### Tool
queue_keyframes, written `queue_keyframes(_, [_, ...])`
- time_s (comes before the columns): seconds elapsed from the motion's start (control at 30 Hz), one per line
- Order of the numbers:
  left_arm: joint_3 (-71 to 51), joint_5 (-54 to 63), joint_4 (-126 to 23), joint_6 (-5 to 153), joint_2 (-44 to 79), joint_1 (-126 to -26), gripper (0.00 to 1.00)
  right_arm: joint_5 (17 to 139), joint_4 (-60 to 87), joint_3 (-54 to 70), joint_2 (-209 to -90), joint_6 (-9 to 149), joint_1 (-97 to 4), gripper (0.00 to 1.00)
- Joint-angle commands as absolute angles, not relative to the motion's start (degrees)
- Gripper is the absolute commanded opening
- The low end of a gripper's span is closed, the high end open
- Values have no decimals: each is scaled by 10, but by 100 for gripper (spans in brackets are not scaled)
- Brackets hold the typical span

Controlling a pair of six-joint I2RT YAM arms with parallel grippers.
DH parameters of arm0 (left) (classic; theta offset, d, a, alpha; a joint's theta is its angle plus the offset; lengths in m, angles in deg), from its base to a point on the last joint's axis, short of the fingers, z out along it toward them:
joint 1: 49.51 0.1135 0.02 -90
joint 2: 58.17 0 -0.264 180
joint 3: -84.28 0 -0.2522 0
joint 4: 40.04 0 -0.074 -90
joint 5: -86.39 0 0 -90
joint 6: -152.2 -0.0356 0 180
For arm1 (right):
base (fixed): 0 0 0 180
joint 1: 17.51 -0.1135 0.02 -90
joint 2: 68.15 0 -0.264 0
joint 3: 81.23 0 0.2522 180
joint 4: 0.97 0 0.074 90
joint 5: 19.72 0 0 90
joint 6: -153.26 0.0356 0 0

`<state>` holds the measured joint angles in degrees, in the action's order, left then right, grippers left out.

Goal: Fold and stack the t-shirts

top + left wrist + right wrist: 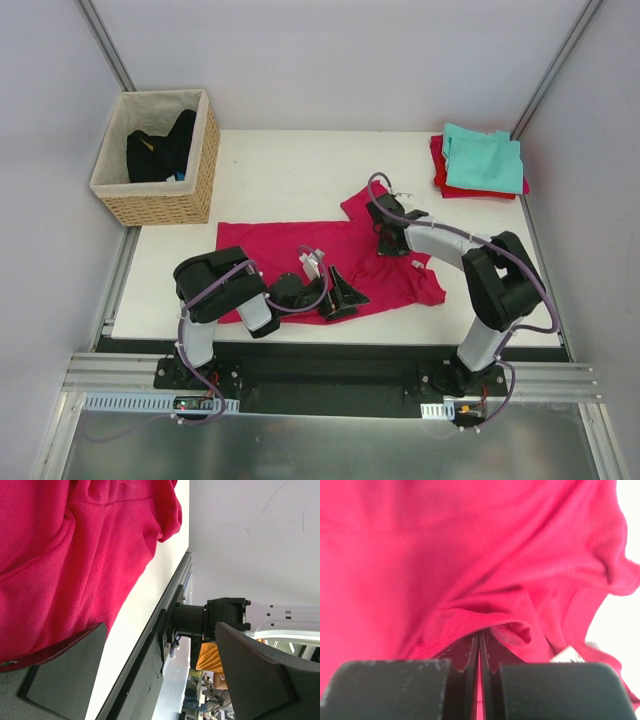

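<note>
**Lighting bright and even; right wrist view out of focus.**

Top view: diffuse overhead light, sharp throughout. The white tabletop (pixel 290 170) is close to washed out, and the magenta t-shirt (pixel 280 245) carries only short, soft shadows. The inside of the wicker basket (pixel 160 208), at the tabletop's far left corner, is dark and shows little detail. The enclosure posts (pixel 105 45) lean outward toward the upper corners. Left wrist view: cloth weave crisp, the bare tabletop strip blown to plain white, the left gripper's fingers (pixel 65 665) dark and slightly soft. Right wrist view: blurred overall with cloth close to the lens, the right edge burnt out white, and the right gripper's fingers (pixel 395 690) an unfocused black mass.
</note>
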<state>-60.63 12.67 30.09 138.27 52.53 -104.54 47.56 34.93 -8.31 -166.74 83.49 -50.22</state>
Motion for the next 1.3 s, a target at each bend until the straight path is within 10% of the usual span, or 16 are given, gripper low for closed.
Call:
queue_keyframes(0.0, [-624, 138, 324, 1362, 560, -1046, 91, 470, 369, -9, -1681, 823, -497, 1])
queue_keyframes(0.43, [-617, 147, 323, 1360, 563, -1046, 91, 476, 388, 93, -1745, 805, -497, 1])
queue_keyframes(1.27, [-609, 141, 295, 1352, 542, -1060, 90, 502, 386, -95, -1577, 845, -547, 1])
